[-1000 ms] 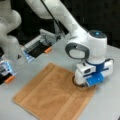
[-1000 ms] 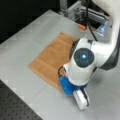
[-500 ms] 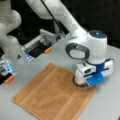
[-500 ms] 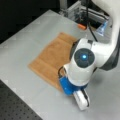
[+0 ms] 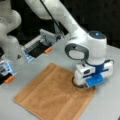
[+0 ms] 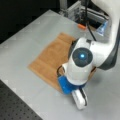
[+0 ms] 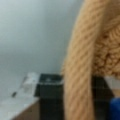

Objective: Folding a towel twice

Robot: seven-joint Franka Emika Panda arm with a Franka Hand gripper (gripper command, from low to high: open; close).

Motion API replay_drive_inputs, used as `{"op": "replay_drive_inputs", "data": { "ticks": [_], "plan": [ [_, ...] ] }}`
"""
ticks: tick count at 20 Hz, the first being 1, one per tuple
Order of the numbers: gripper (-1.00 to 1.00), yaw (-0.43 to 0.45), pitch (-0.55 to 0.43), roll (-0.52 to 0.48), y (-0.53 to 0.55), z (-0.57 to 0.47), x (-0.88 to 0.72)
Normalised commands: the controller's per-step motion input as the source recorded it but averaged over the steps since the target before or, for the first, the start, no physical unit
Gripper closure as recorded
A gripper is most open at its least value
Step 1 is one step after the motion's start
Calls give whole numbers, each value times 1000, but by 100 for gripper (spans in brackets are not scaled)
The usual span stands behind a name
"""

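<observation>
The gripper has closed over the last second, while the arm sits where it did before. We see the towel (image 5: pixel 52 93) spread flat and unfolded on the grey table (image 5: pixel 110 105), one corner toward a front view's left and the opposite corner under the arm's hand. In a front view the gripper (image 5: pixel 86 85) is down at the towel's right-hand corner, its white and blue housing pressed low onto the cloth, and the cloth around it looks slightly dimpled. From the opposite side, in a front view, the arm's round white joint hides most of the hand; the gripper (image 6: pixel 67 86) shows as a blue block with a white finger below it at the towel's (image 6: pixel 51 58) near edge, close to the table (image 6: pixel 22 45) surface.

In the wrist view a thick roll of the towel (image 7: pixel 82 62) rises right through the frame, with looped terry pile to its right and a dark part of the fingers (image 7: pixel 50 97) behind it. So we read the fingers as clamped on that edge of the towel.

Behind the towel, toward a front view's top left, stands a grey fixture with orange tabs (image 5: pixel 41 46).
</observation>
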Motion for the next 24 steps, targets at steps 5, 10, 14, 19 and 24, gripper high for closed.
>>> {"op": "replay_drive_inputs", "data": {
  "ticks": [5,10,14,19,24],
  "plan": [
    [100,63,135,-201,102,293,-146],
    [100,93,165,-134,22,405,-199],
    [100,52,113,-51,-19,209,-134],
    [100,68,119,8,-54,206,-170],
    [100,-1,115,47,-86,329,-312]
  ]
}}
